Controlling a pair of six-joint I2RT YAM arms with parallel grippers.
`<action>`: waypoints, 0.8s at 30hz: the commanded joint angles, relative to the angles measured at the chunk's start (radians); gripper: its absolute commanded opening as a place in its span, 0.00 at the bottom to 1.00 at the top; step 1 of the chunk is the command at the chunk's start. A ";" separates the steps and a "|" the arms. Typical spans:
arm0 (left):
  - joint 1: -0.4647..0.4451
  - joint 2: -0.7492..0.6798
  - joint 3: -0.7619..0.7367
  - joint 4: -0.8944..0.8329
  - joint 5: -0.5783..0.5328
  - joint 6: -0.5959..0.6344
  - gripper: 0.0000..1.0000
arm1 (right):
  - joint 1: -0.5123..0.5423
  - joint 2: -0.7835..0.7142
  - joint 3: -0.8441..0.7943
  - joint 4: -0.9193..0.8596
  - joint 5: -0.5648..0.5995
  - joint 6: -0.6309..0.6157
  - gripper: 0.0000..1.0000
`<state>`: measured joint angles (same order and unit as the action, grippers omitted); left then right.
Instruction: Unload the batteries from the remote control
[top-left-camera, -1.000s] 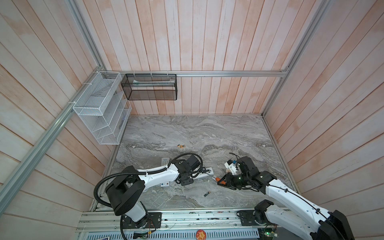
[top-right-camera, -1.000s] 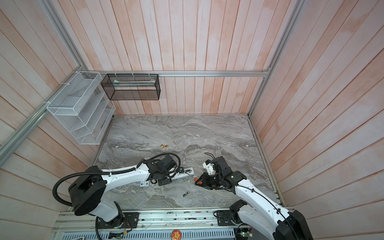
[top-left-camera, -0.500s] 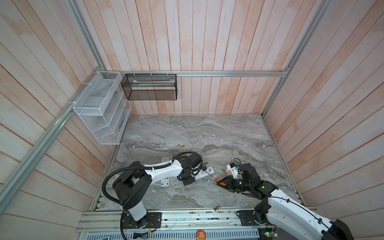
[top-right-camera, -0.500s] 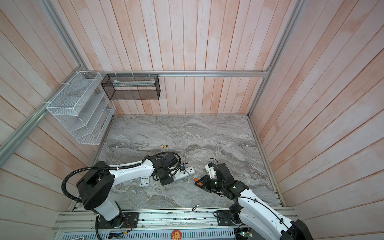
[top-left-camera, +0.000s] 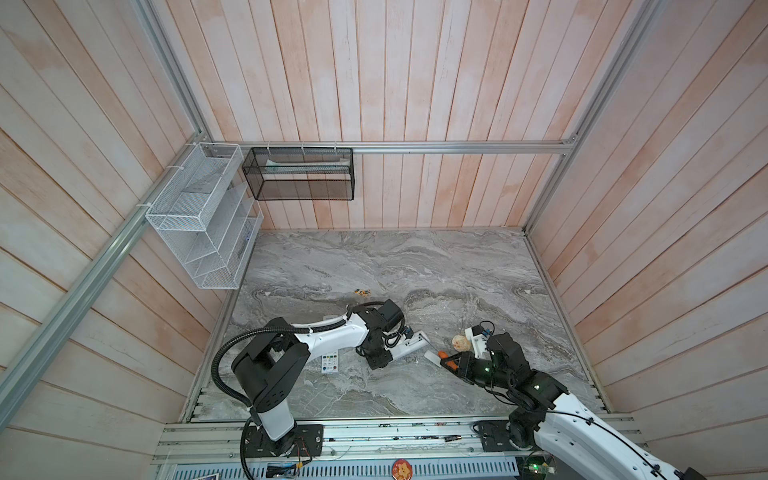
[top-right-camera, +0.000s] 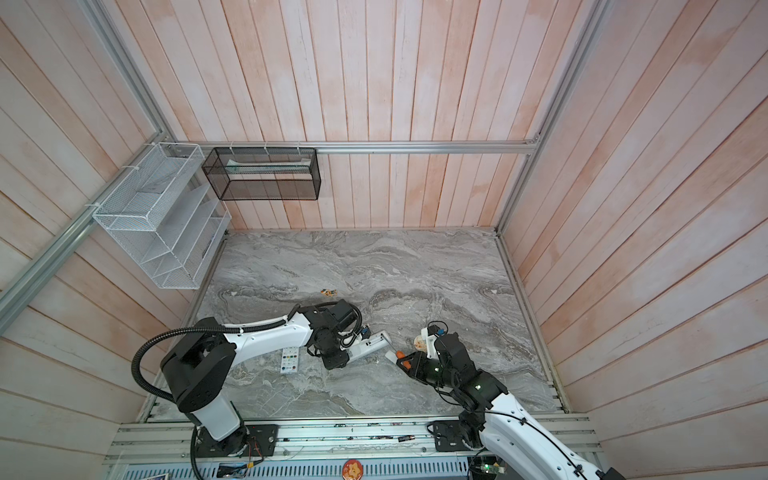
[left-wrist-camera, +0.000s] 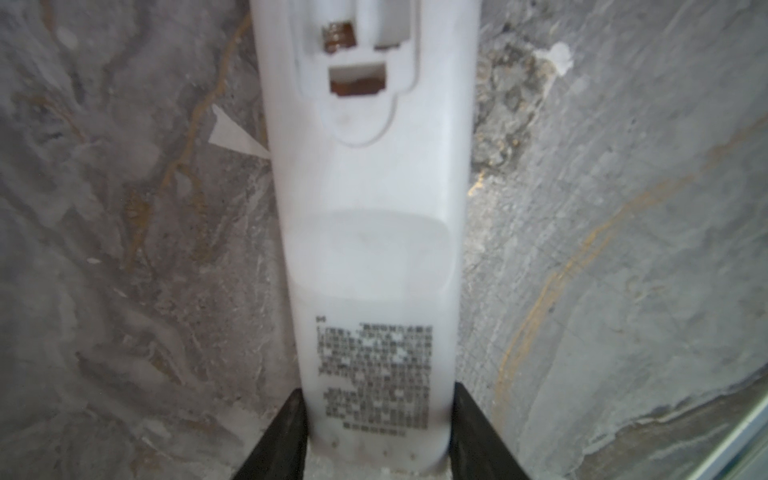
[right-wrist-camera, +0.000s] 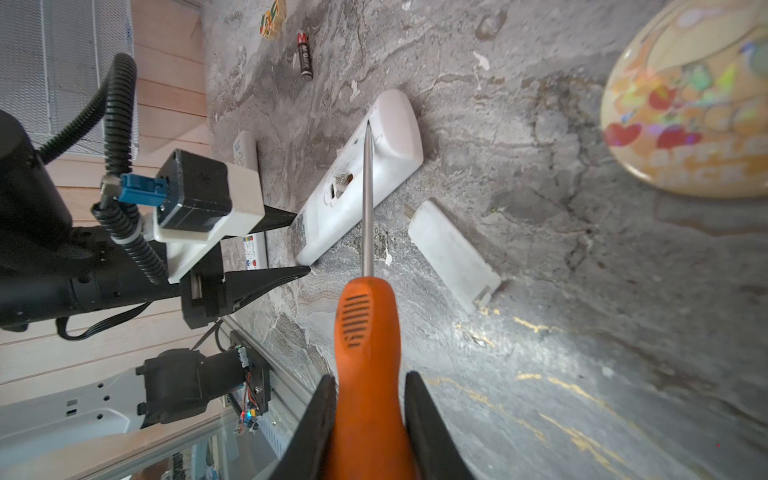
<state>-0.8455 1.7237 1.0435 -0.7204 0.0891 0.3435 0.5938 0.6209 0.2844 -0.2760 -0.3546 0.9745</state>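
The left pincer (left-wrist-camera: 379, 390) clamps the white remote (left-wrist-camera: 365, 187) — label too blurred to read. The right pincer (right-wrist-camera: 370, 376) grips an orange screwdriver (right-wrist-camera: 365, 324); one battery (right-wrist-camera: 304, 54) lies apart on open counter (right-wrist-camera: 540, 395).

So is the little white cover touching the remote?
Apart. The right wrist view shows bare marble between the battery cover and the white remote.

white wire rack (top-left-camera: 183, 212), black mesh basket (top-left-camera: 299, 176), round colourful tin (top-left-camera: 459, 342)

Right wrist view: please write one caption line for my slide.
Right gripper points screwdriver at open remote held by left gripper; cover and one battery lie nearby.
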 joint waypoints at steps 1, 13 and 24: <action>-0.014 0.000 -0.039 0.056 -0.011 0.023 0.03 | -0.037 0.055 0.135 -0.040 0.155 -0.102 0.00; -0.011 -0.056 -0.069 0.088 -0.040 0.031 1.00 | -0.150 0.280 0.327 -0.056 0.069 -0.286 0.00; 0.145 -0.424 -0.049 0.199 0.084 -0.125 1.00 | -0.175 0.379 0.412 -0.012 -0.020 -0.379 0.00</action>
<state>-0.7654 1.4132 0.9821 -0.6060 0.1097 0.2977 0.4255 0.9905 0.6495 -0.3080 -0.3370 0.6460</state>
